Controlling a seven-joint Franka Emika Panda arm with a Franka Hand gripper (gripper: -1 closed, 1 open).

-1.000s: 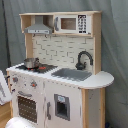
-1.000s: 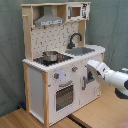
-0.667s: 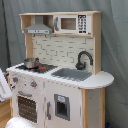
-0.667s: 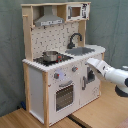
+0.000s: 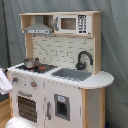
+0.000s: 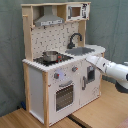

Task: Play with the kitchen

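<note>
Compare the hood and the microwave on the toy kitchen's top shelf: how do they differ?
The hood is grey and tapered, flaring downward; the microwave is a white box with a dark window. In the first exterior view the hood sits at the shelf's left, over the pot, and the microwave at the right, on the faucet side. Both sit in the pale wood upper frame of the kitchen.

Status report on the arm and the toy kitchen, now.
White arm reaching at the front panel of the white and pale wood toy kitchen; gripper in view. Metal pot on stovetop. Oven door shut. Nothing in the way.
</note>
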